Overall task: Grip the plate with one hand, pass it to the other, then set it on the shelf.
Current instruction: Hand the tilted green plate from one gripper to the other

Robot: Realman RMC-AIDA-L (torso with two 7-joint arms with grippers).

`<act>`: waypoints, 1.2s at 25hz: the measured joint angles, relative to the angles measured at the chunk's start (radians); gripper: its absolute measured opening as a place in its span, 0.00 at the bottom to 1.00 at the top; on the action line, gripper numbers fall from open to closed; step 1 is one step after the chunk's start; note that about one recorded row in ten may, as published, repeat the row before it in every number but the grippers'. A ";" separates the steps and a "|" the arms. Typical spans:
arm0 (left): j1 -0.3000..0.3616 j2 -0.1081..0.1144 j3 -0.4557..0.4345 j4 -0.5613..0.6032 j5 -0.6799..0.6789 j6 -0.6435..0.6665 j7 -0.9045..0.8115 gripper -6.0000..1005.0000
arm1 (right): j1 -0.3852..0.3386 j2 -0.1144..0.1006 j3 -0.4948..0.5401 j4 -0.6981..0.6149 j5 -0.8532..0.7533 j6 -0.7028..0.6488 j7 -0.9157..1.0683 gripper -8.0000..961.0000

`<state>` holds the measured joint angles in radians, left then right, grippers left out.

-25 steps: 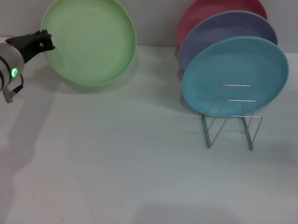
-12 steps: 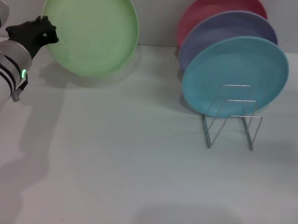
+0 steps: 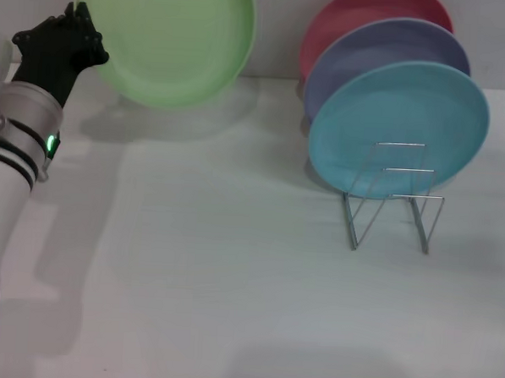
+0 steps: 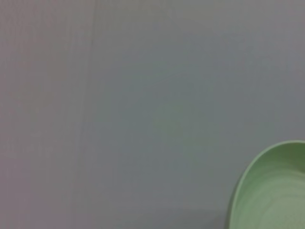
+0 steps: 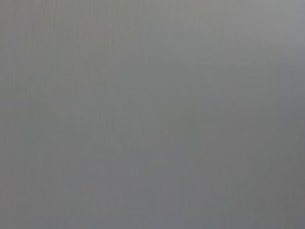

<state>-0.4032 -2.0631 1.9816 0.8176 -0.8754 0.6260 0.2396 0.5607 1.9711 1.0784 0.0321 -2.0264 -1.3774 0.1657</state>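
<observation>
The plate [image 3: 171,41] is sitting at about eleven o'clock in the head view, tilted up and lifted off the table [image 3: 229,306], with its shadow lying on the table just beneath it. The left gripper [image 3: 74,40] is sitting at ten o'clock, touching the plate's left edge, with its arm running down toward eight o'clock. The shelf [image 3: 393,201] is standing on the table at about three o'clock, well apart from the plate. Three plates are standing upright in it, one behind another: the front plate [image 3: 400,120], the middle plate [image 3: 387,44] behind it, and the rear plate [image 3: 364,8] toward one o'clock.
</observation>
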 joint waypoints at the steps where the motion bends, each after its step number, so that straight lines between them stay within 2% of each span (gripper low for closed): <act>1: -0.003 0.000 0.010 -0.024 0.036 0.029 -0.045 0.05 | 0.000 0.000 0.000 0.000 0.000 0.000 0.000 0.59; 3: -0.015 -0.002 0.036 -0.099 0.128 0.109 -0.160 0.05 | 0.001 0.000 0.000 0.000 0.000 0.000 0.000 0.59; 7: -0.031 -0.004 0.067 -0.209 0.230 0.229 -0.304 0.05 | 0.002 0.001 0.000 0.000 0.000 0.000 0.000 0.59; 14: 0.000 -0.005 0.100 -0.325 0.303 0.372 -0.426 0.05 | -0.002 0.010 0.000 0.004 -0.022 -0.004 0.000 0.59; 15: 0.000 -0.005 0.100 -0.325 0.303 0.372 -0.426 0.05 | -0.003 0.013 0.000 0.005 -0.028 -0.008 0.000 0.59; 17: 0.040 -0.012 0.137 -0.356 0.304 0.430 -0.433 0.05 | -0.006 0.018 0.000 0.005 -0.041 -0.013 0.000 0.59; 24: 0.090 -0.017 0.183 -0.364 0.284 0.465 -0.414 0.05 | -0.015 0.031 0.000 0.004 -0.113 -0.025 0.000 0.59; 26: 0.101 -0.017 0.205 -0.365 0.254 0.465 -0.399 0.05 | -0.019 0.036 0.000 0.006 -0.141 -0.029 0.000 0.59; 27: 0.107 -0.017 0.256 -0.358 0.192 0.465 -0.369 0.05 | -0.024 0.046 0.000 0.005 -0.159 -0.042 0.000 0.59; 28: 0.107 -0.017 0.256 -0.358 0.192 0.465 -0.369 0.05 | -0.024 0.046 0.000 0.005 -0.159 -0.042 0.000 0.59; 30: 0.108 -0.017 0.317 -0.350 0.113 0.467 -0.330 0.05 | -0.034 0.058 0.000 0.002 -0.173 -0.071 -0.003 0.59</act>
<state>-0.2954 -2.0804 2.2991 0.4679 -0.7626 1.0929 -0.0900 0.5265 2.0293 1.0783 0.0344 -2.1997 -1.4482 0.1629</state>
